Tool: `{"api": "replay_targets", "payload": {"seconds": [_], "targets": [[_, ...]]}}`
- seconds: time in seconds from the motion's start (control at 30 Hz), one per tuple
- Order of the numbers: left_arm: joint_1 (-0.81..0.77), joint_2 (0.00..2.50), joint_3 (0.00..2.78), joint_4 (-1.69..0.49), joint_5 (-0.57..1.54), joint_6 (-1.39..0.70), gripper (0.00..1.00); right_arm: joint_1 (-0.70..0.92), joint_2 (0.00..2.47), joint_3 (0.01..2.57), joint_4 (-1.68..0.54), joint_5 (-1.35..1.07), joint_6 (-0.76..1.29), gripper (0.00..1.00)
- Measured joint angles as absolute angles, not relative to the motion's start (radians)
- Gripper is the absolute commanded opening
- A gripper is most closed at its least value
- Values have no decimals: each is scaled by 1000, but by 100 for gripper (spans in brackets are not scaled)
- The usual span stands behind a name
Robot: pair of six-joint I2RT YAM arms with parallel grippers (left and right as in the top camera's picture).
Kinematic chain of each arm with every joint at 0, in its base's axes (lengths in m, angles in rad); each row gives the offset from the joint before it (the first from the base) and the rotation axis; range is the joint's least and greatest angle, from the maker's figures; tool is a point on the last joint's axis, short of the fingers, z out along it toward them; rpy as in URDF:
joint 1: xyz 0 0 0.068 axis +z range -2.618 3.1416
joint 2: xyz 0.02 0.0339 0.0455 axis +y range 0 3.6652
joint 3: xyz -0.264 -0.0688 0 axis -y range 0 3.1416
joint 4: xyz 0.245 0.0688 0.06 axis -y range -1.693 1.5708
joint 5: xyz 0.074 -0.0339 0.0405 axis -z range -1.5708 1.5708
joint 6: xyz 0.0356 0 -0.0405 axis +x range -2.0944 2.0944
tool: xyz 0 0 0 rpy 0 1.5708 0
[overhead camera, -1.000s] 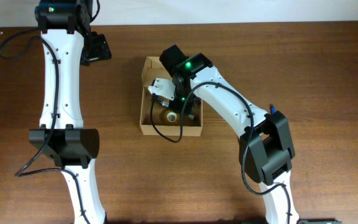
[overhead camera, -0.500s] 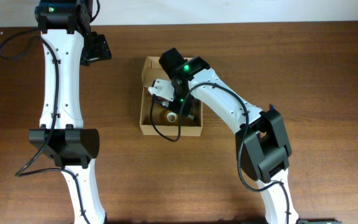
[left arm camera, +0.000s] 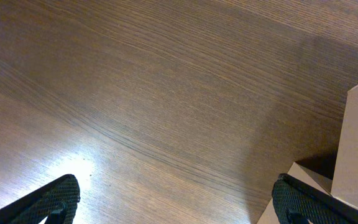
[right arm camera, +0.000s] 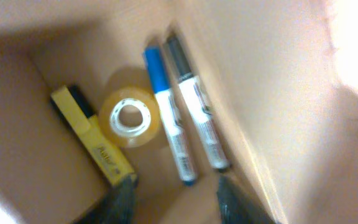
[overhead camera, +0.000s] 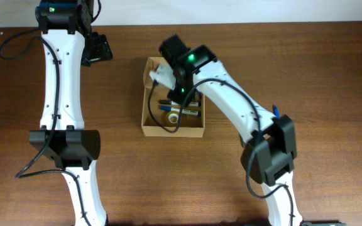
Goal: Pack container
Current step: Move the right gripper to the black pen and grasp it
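Observation:
The tan cardboard container (overhead camera: 171, 132) stands open at the table's middle. In the right wrist view it holds a yellow highlighter (right arm camera: 92, 140), a roll of clear tape (right arm camera: 129, 118), a blue marker (right arm camera: 166, 121) and a black marker (right arm camera: 194, 109), all lying flat. The markers (overhead camera: 181, 108) and the tape (overhead camera: 173, 117) also show in the overhead view. My right gripper (right arm camera: 179, 202) is open and empty, above the container's inside (overhead camera: 180, 93). My left gripper (left arm camera: 179, 205) is open and empty over bare table, far left of the container (overhead camera: 98, 47).
A corner of the container's wall and flap (left arm camera: 356, 149) shows at the right edge of the left wrist view. The brown wooden table (overhead camera: 307, 75) runs wide on both sides. A small blue object (overhead camera: 274, 110) lies by the right arm.
My right gripper has risen out of the container and shifted toward its far end. The two markers now lie uncovered inside. The left arm has not moved.

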State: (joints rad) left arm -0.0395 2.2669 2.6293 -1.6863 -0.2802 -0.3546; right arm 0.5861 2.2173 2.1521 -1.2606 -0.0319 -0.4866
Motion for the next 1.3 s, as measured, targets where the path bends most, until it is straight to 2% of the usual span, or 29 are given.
{"api": "replay_targets", "payload": {"seconds": [0.07, 0.17, 0.37, 0.53, 0.57, 0.63, 0.8, 1.13, 1.3], "targets": [[-39, 2267, 2629, -1686, -280, -355, 100, 586, 2188, 2247, -1312, -22, -432, 20], [-39, 2267, 2630, -1686, -281, -355, 100, 586, 2124, 2336, -1354, 24, -363, 17], [-39, 2267, 2630, -1686, -281, -355, 100, 567, 1964, 2355, -1373, 154, -268, 17], [-39, 2267, 2630, -1686, -280, -355, 100, 434, 1872, 2290, -1393, 179, -169, 19], [-39, 2267, 2629, -1686, -280, -355, 100, 392, 1864, 2270, -1412, 178, -147, 23], [-39, 2267, 2630, -1686, -281, -355, 100, 311, 1859, 2211, -1450, 163, -104, 30], [-39, 2267, 2630, -1686, -280, -355, 100, 201, 1868, 1996, -1424, 118, -23, 32], [-39, 2267, 2630, -1687, -279, -355, 100, 190, 1875, 1453, -1087, 35, 49, 32], [-39, 2267, 2630, -1687, -279, -355, 100, 190, 1875, 1288, -939, -13, 56, 33]]}}
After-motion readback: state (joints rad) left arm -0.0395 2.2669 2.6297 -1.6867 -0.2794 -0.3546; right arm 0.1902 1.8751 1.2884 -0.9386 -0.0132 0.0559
